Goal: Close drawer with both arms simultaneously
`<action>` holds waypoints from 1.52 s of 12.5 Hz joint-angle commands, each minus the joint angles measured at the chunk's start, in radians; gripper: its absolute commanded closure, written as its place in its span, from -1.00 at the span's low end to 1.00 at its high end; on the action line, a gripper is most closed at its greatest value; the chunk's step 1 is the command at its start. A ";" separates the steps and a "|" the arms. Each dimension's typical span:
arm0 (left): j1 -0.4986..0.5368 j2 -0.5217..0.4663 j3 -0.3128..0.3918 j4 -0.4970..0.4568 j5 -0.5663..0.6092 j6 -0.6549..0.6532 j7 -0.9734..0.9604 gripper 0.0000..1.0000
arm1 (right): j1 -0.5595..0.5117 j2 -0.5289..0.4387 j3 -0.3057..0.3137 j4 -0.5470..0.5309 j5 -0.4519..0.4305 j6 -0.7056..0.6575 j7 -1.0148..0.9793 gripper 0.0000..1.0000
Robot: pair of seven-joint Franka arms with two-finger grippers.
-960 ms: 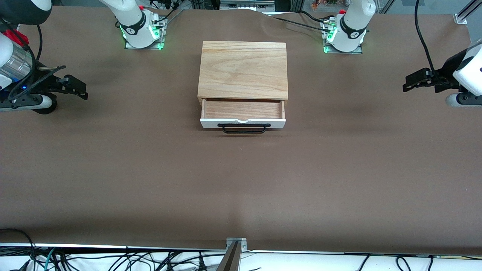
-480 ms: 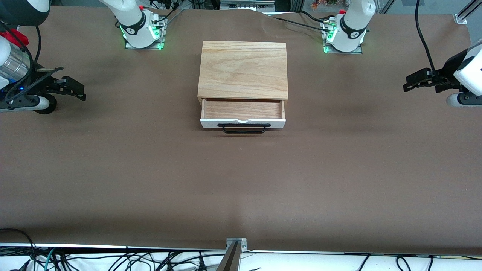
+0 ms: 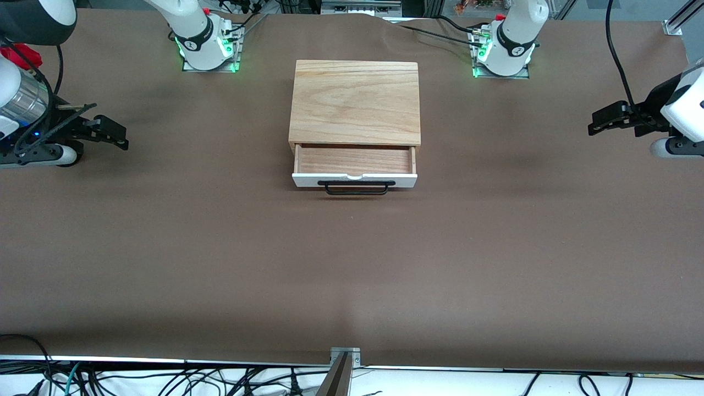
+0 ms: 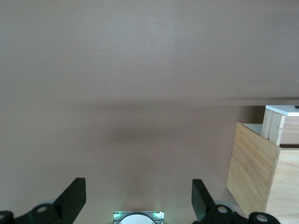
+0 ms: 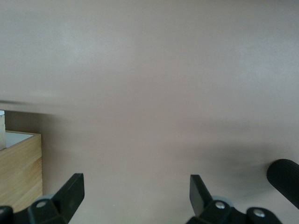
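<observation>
The oak-grain box (image 3: 355, 102) stands at the table's middle, between the arm bases. Its drawer (image 3: 355, 165) is pulled out toward the front camera, showing a bare light-wood tray, a white front panel and a black wire handle (image 3: 356, 188). My right gripper (image 3: 107, 131) hovers open over the table at the right arm's end, well away from the box. My left gripper (image 3: 602, 120) hovers open over the left arm's end. In the left wrist view the gripper (image 4: 138, 196) is open and empty, with the box (image 4: 259, 177) beside it. In the right wrist view the gripper (image 5: 135, 191) is open and empty, with the box's corner (image 5: 18, 168) showing.
The brown table cover (image 3: 352, 264) spreads wide in front of the drawer. The right arm's base (image 3: 206, 47) and the left arm's base (image 3: 503, 52) flank the box. Cables hang along the table's front edge (image 3: 165, 379).
Both grippers shifted only slightly at their ends of the table. The drawer has not moved.
</observation>
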 commanded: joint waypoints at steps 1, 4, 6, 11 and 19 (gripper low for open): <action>0.006 0.011 -0.002 0.026 -0.014 -0.007 0.018 -1.00 | -0.002 -0.002 0.006 -0.006 0.016 -0.003 -0.002 -1.00; 0.006 0.013 0.000 0.026 -0.014 -0.007 0.018 -1.00 | 0.011 0.005 0.011 -0.009 0.016 0.005 -0.004 -1.00; 0.006 0.016 -0.002 0.026 -0.014 -0.007 0.018 -1.00 | 0.023 0.012 0.011 -0.009 0.014 -0.009 -0.010 -1.00; 0.007 0.016 0.000 0.026 -0.014 -0.007 0.018 -1.00 | 0.041 0.023 0.012 0.005 0.013 -0.009 -0.024 -1.00; 0.009 0.017 0.001 0.026 -0.017 -0.007 0.018 -1.00 | 0.050 0.098 0.011 0.007 0.206 0.095 -0.024 -1.00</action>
